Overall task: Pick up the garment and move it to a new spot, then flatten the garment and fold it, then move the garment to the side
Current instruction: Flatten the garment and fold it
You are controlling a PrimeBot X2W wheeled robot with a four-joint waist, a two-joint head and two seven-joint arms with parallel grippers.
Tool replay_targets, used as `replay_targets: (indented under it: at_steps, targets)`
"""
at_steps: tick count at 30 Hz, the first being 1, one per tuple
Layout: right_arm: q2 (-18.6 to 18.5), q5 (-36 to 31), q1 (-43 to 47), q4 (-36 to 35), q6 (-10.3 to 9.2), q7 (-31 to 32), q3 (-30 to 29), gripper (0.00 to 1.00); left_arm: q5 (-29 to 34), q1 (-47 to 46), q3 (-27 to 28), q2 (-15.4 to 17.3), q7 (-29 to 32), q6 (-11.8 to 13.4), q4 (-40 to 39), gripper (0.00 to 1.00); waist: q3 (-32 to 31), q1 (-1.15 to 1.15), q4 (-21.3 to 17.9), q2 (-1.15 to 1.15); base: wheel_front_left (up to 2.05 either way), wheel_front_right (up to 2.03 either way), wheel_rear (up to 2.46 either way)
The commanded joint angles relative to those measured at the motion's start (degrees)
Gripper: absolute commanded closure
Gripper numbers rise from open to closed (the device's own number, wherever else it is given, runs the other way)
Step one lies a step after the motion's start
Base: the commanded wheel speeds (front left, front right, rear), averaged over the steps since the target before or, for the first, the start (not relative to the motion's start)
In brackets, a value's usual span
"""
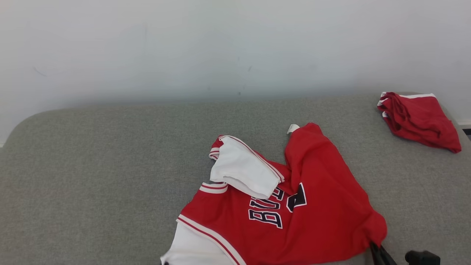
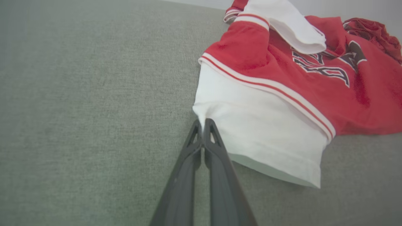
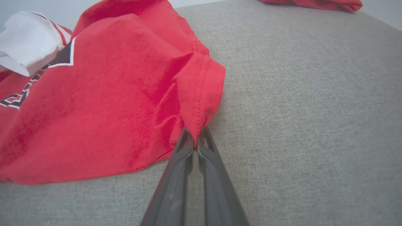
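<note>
So both grippers are biting down on cloth right now. The left gripper [image 2: 203, 123] is pinching the near corner of the white sleeve [image 2: 260, 141] between its closed tips, and the rest of the jersey [image 1: 294, 209] is spreading out ahead of it and off to its right. The right gripper [image 3: 195, 131] is pinching a red hem [image 3: 201, 94] corner, with the bulk of the jersey lying ahead and to its left. The jersey is sitting crumpled on the grey cushion [image 1: 92, 165], its other sleeve flopping over the lettering, and it isn't looking lifted yet. I'm guessing we're right at the start: the grab is looking done, while the lift, the move, the flattening, the folding and the shove aside are all waiting. A red bundle [image 1: 419, 121] is lying well apart, far ahead of the right gripper.
</note>
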Motion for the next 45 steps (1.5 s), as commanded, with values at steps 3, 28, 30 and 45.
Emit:
replay_targets:
  at_steps: [3,28,30,45]
  targets:
    - [-0.8,1.0,-0.8,-2.9,-0.16,-0.1,1.8,1.0,1.4,-0.2,1.3,1.2,-0.2,0.1,-3.8,1.0,0.2,0.0,-0.5,0.0,0.0,0.0,0.0]
    - [-6.9,12.7,-69.5,-4.3,-0.16,20.8,5.5,1.0,-8.1,-76.9,-5.5,19.2,16.1,-2.0,-3.1,1.0,31.5,0.0,-1.9,0.0,0.0,0.0,0.0]
    - [-5.9,13.4,-75.4,-2.0,-0.16,22.4,5.4,1.0,-9.0,-83.4,-5.3,19.3,16.2,-2.0,0.3,1.0,33.7,0.0,-2.4,0.0,0.0,0.0,0.0]
    - [-3.3,10.9,-104.3,11.1,-0.16,23.1,5.4,1.0,-6.2,-115.4,-9.6,17.0,10.4,-2.0,17.6,1.0,39.3,0.0,-2.4,0.0,0.0,0.0,0.0]
